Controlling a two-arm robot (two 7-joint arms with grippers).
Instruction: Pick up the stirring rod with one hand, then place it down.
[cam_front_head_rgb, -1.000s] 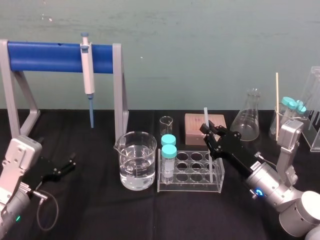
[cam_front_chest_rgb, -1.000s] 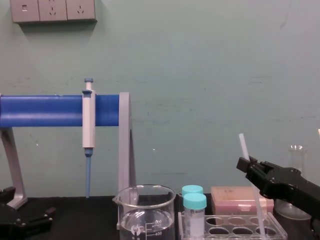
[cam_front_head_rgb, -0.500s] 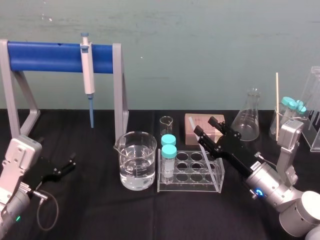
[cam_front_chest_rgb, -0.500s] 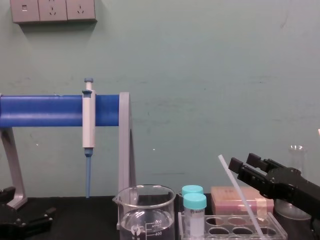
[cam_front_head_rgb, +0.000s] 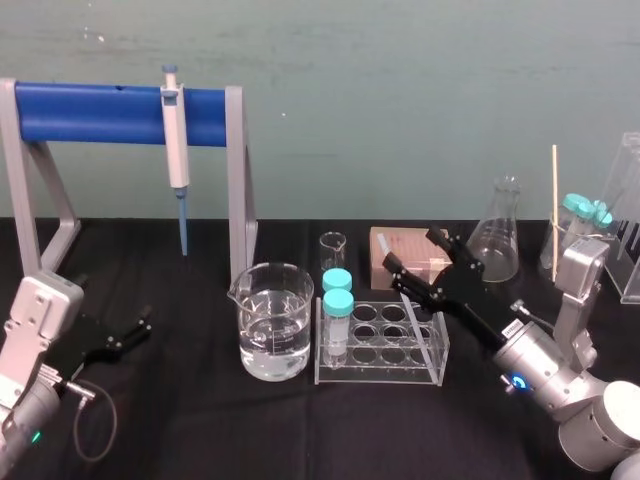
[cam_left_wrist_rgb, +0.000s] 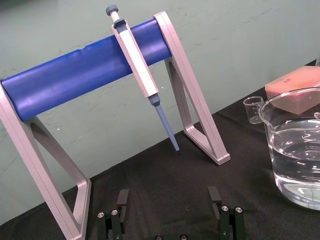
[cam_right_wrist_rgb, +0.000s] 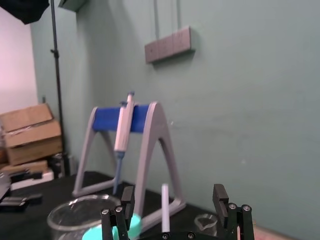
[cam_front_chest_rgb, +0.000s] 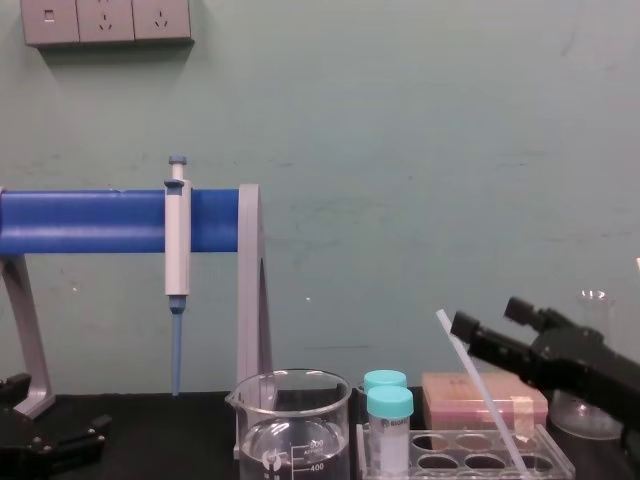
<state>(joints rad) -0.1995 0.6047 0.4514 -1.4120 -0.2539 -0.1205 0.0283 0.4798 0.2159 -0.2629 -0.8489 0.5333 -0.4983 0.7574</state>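
Stirring rod (cam_front_chest_rgb: 476, 380) is seen tilted in tube rack (cam_front_head_rgb: 380, 366), centre-right; right gripper (cam_front_head_rgb: 412, 252) is spread wide around it, not gripping. Left gripper (cam_front_head_rgb: 140, 325) is parked lower left, fingers apart.

Clear glossy glass on the beaker (cam_front_head_rgb: 270, 320) and conical flask (cam_front_head_rgb: 497, 240); test-tube rack (cam_front_head_rgb: 380, 347) reads as clear glossy acrylic, vial caps (cam_front_head_rgb: 337, 297) smooth teal plastic, stirring rod (cam_front_chest_rgb: 478, 385) smooth translucent white, glass or plastic can't tell. Table cover (cam_front_head_rgb: 200, 420) is matt black cloth, wall (cam_front_head_rgb: 400, 100) matt green paint with a few scuffs, pipette stand has matt grey legs (cam_front_head_rgb: 238, 180) and a smooth blue bar (cam_front_head_rgb: 100, 113) with slight sheen. Left gripper (cam_left_wrist_rgb: 168, 195) and right gripper (cam_front_head_rgb: 410, 250) look matt black plastic with bright screw heads (cam_right_wrist_rgb: 231, 206), wrist housings (cam_front_head_rgb: 540, 365) satin silver-grey, thin stick (cam_front_head_rgb: 554, 210) looks like bare wood.
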